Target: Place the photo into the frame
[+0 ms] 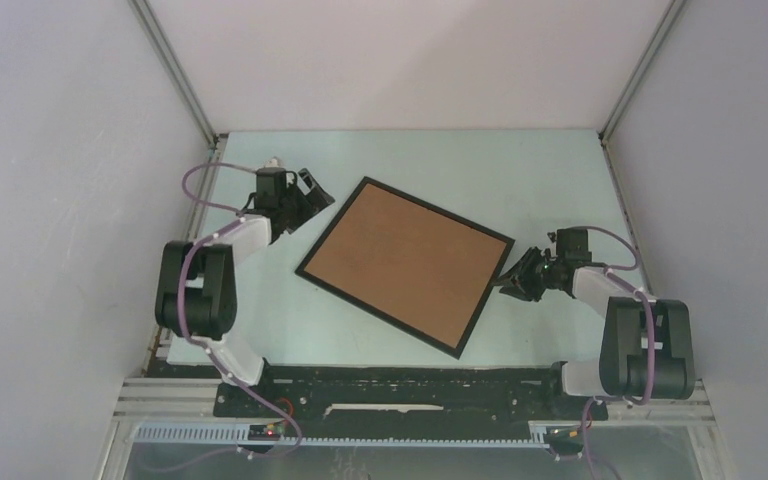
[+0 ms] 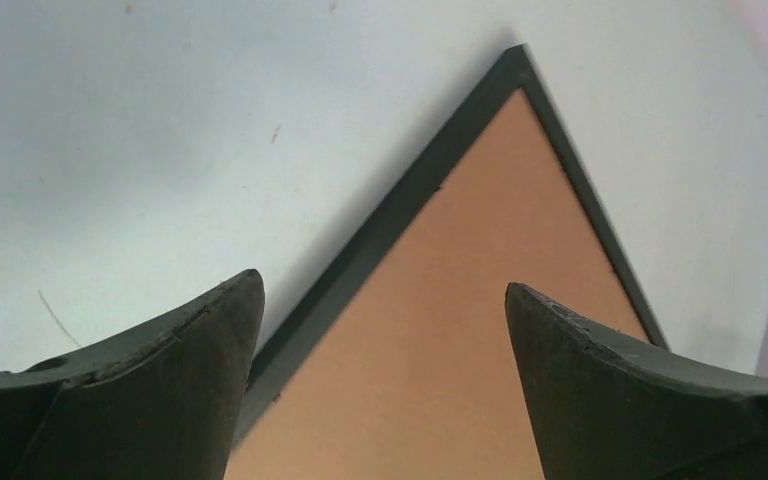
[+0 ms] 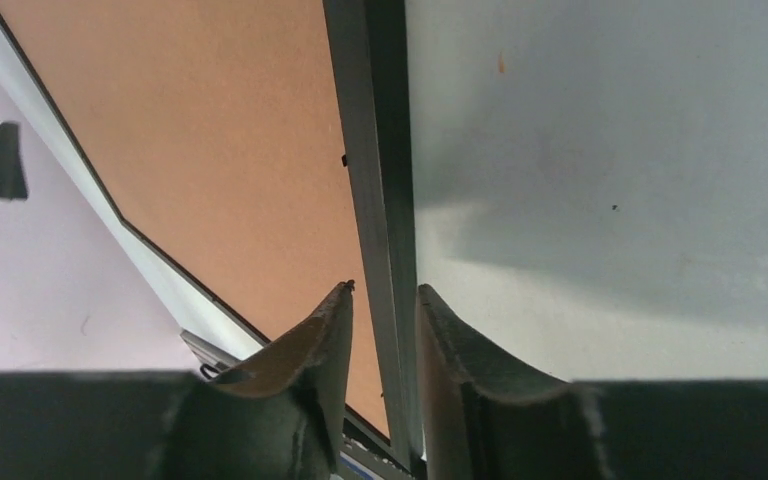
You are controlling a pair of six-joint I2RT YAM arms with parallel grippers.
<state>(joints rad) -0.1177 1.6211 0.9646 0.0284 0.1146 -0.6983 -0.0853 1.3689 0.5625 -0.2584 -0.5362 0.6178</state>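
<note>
L arm [image 1: 200, 290] & R arm [image 1: 645, 345]: chunky black joint housings w/ white link sections between, each trailed by a looping purplish-grey cable [image 1: 186, 185], bolted to a black base plate [image 1: 410, 385]. L gripper [image 1: 318, 195] & R gripper [image 1: 506, 281] black, w/ boxy wrist blocks behind. Up close via wrist cams: matte dark-grey fingers [image 2: 175, 370], tapering to blunt tips, inner faces gently curved, edges slightly scuffed; same build on R fingers [image 3: 480, 390].

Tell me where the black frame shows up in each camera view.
Top external: the frame, centre, lying askew.
Left wrist: one corner, upper middle.
Right wrist: one edge, running down the centre.
Shared landmark: the brown board inside it.
</note>
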